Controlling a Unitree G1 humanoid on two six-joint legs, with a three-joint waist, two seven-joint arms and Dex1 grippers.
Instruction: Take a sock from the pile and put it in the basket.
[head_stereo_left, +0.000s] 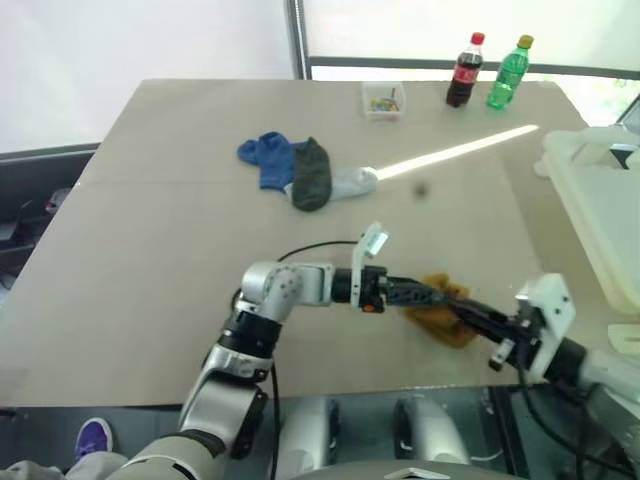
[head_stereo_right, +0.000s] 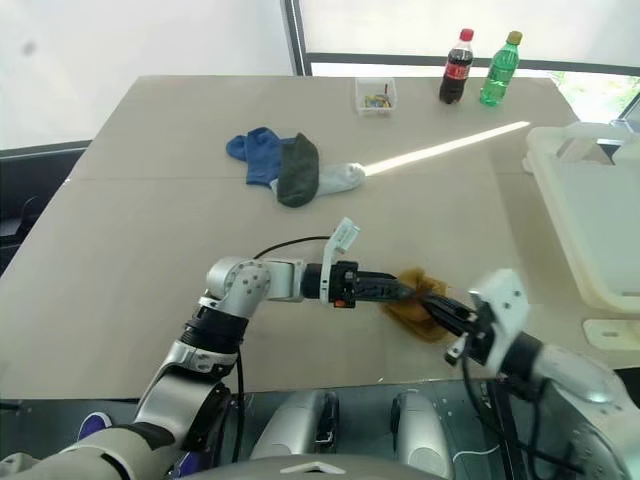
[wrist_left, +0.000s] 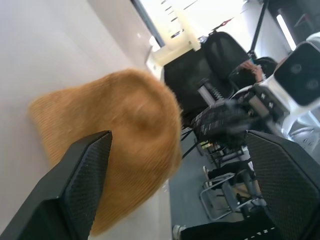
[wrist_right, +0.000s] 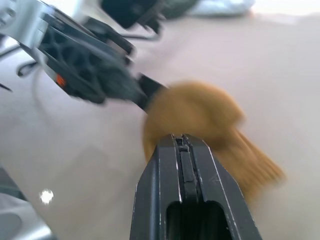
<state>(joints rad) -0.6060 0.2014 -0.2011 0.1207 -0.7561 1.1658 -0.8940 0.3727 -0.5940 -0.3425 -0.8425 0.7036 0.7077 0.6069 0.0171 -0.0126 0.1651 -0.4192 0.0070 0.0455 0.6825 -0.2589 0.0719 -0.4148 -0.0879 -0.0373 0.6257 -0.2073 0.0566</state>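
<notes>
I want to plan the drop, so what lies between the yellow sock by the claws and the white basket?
Nothing visible does. The yellow sock hangs at the shut right claw, with the open left claw beside it. From there to the white basket on the robot's right is only bare table. The sock pile and bottles lie farther back.

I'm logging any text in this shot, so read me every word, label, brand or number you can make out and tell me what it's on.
No text can be read anywhere.
Dark cola bottle: red label, lettering too small to read.
Green bottle: label too small to read.
Small clear box: colourful contents, no legible print.
Mustard sock, socks in the pile, white basket: no markings visible.
</notes>
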